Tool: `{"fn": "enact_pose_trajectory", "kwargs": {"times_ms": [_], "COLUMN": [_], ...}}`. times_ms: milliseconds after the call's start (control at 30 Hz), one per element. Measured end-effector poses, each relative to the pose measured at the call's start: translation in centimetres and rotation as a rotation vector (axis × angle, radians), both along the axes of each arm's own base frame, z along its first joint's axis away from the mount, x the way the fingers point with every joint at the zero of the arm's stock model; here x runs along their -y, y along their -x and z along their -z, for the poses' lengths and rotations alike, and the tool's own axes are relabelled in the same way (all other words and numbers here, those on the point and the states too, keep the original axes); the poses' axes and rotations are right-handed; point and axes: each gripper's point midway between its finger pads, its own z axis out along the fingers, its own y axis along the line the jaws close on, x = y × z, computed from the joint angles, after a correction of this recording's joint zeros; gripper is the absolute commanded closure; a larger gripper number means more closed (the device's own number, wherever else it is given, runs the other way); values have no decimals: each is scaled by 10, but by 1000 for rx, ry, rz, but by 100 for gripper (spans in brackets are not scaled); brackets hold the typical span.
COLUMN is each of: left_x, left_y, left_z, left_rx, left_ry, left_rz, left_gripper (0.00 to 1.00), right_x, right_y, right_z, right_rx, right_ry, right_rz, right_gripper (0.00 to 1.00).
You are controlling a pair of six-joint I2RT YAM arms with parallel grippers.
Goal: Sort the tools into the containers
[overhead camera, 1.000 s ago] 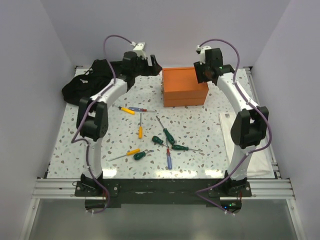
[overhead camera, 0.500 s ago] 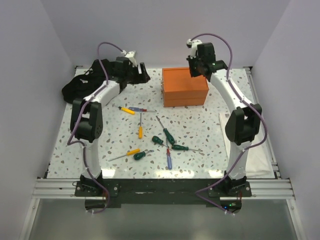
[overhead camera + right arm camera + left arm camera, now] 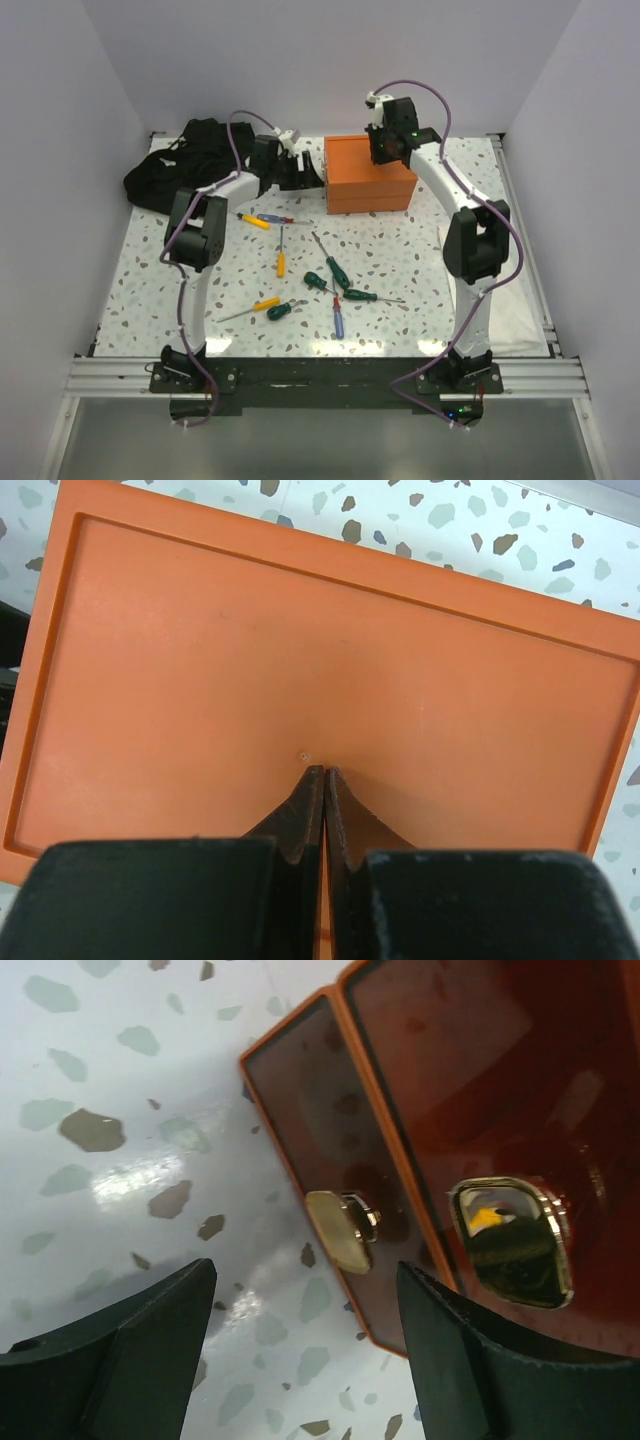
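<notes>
Tool sorting on a white, speckled counter (image 3: 420, 260), shut in by plain lilac walls (image 3: 320, 60) on three sides.

At 12 o'clock, a shade right of centre: the orange box (image 3: 370, 185), closed, flat top up. Over that top, the right end effector (image 3: 322, 775), clenched on nothing, tips pressed together; touching the lid or not, cannot tell. At the box's 9 o'clock side, the left end effector (image 3: 300, 176), released and empty, fingers (image 3: 120, 1350) spread wide before a brass clasp (image 3: 340, 1228). Mid-counter, from centre toward 7 o'clock: screwdrivers (image 3: 338, 272) lying loose, with green, yellow, blue and red handles, none in a container. At 10 o'clock, a black cloth heap (image 3: 170, 170). Along 6 o'clock, an aluminium rail (image 3: 110, 378) under both arm bases.
</notes>
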Motion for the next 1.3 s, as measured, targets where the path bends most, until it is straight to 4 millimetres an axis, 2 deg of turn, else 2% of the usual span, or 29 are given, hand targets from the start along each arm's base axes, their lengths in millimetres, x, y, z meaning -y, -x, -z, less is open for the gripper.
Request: {"fn": "enact_pose_trajectory", "kwargs": {"times_ms": [100, 167, 400, 600, 767, 900, 1000, 1300], "left_x": [16, 19, 11, 9, 3, -14, -34, -92], "left_y": [3, 3, -8, -8, -10, -17, -22, -22], "left_z": [-1, 0, 13, 15, 13, 11, 10, 10], "left_rx": [6, 4, -14, -18, -13, 2, 1, -34], "left_ry": [22, 24, -37, -71, -111, -152, -181, -258], "left_rz": [21, 14, -104, -132, -142, -159, -183, -260], "left_gripper": [22, 23, 22, 23, 23, 23, 23, 23], "right_x": [1, 3, 8, 28, 57, 82, 95, 97], "right_y": [-2, -3, -5, -9, -14, -16, -16, -16], "right_z": [1, 1, 1, 1, 0, 0, 0, 0], "right_rx": [8, 15, 40, 64, 76, 82, 86, 90], "right_ry": [3, 7, 28, 67, 91, 103, 114, 116], "right_rz": [12, 21, 67, 153, 233, 288, 317, 321], "right_gripper": [100, 100, 100, 100, 100, 100, 100, 100]}}
